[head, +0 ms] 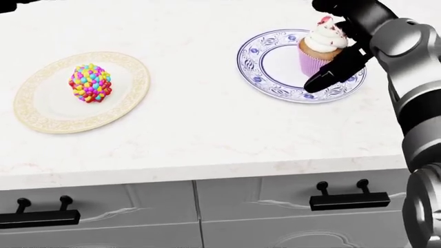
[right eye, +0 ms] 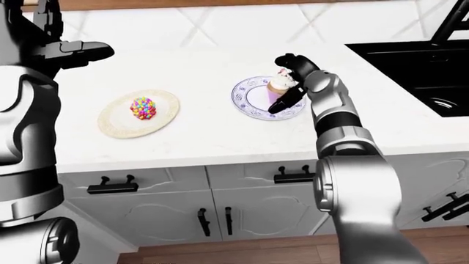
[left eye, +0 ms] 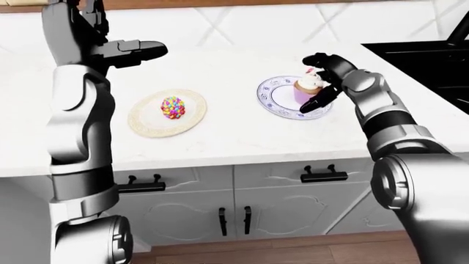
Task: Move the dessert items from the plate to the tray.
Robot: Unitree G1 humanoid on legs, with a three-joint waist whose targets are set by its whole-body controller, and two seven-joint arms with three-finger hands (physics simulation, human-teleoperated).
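A cupcake [head: 318, 45] with white frosting and a pink wrapper stands on the right part of a blue-patterned plate [head: 265, 62]. My right hand [left eye: 312, 83] reaches in from the right and cups it. The black thumb [head: 329, 72] lies against the wrapper's lower right side, and the other fingers [head: 332, 7] curl above and behind the frosting, not closed round it. A ball of coloured candies [head: 90, 82] sits on a gold-rimmed cream tray [head: 41, 111] at the left. My left hand [left eye: 143, 50] hangs open above the counter, up and to the left of the tray.
The white marble counter [head: 200, 129] ends at an edge near the bottom of the head view, above grey drawers with black handles [head: 348, 199]. A black sink [left eye: 432, 60] lies to the right of the plate in the eye views.
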